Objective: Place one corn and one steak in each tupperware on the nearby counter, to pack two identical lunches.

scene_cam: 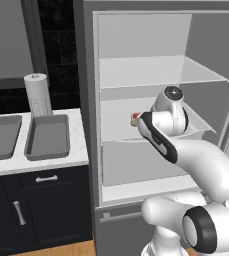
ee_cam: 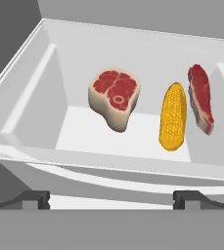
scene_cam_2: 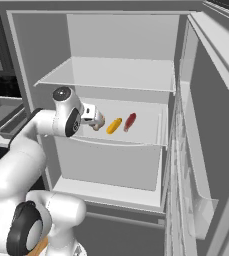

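Red-faced steak (ee_cam: 114,103) lies on the fridge shelf (ee_cam: 45,117), nearer its left side; corn (ee_cam: 173,116) and a second steak (ee_cam: 201,97) lie toward the right edge. The gripper (ee_cam: 112,199), jaws wide apart and empty, faces them, probably to pick one.

No readable text, labels, brand names, numbers or signs appear on any object or surface in these views.

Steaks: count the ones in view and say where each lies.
2, both on the fridge shelf. One steak lies left of the corn; the other steak lies right of it. More may be hidden elsewhere.
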You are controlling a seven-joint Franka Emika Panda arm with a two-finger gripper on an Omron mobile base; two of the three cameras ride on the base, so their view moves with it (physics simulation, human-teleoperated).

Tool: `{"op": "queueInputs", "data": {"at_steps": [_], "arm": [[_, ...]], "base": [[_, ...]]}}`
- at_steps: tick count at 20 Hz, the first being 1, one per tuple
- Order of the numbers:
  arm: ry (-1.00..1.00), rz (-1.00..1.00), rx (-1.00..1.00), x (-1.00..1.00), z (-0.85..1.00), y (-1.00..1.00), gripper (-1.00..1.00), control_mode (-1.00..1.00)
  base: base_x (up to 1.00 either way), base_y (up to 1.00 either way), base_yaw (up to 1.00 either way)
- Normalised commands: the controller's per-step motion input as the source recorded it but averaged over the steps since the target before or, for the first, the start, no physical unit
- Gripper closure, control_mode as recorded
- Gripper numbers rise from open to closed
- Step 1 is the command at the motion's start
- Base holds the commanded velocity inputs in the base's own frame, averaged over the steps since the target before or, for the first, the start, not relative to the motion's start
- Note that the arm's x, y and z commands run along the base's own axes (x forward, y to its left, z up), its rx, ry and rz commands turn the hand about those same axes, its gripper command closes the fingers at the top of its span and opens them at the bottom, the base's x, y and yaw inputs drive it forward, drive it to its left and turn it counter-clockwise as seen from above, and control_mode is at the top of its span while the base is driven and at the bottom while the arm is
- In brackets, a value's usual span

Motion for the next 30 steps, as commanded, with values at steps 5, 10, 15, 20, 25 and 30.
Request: {"op": "queueInputs", "data": {"at_steps": [5, 10, 15, 20, 25, 30], "arm": [[0.0, 0.0, 0.0, 0.15, -0.09, 0.0, -1.0, -1.0], [0.0, 0.0, 0.0, 0.14, -0.06, 0.0, -1.0, -1.0], [0.0, 0.0, 0.0, 0.14, -0.04, 0.0, -1.0, -1.0], [0.0, 0.0, 0.0, 0.12, -0.05, 0.0, -1.0, -1.0], [0.0, 0.0, 0.0, 0.14, -0.06, 0.0, -1.0, -1.0], [0.0, 0.0, 0.0, 0.18, -0.06, 0.0, -1.0, -1.0]], "base": [[0.0, 0.0, 0.0], [0.0, 0.0, 0.0], [0.0, 0.0, 0.0], [0.0, 0.0, 0.0], [0.0, 0.0, 0.0], [0.0, 0.0, 0.0]]}}
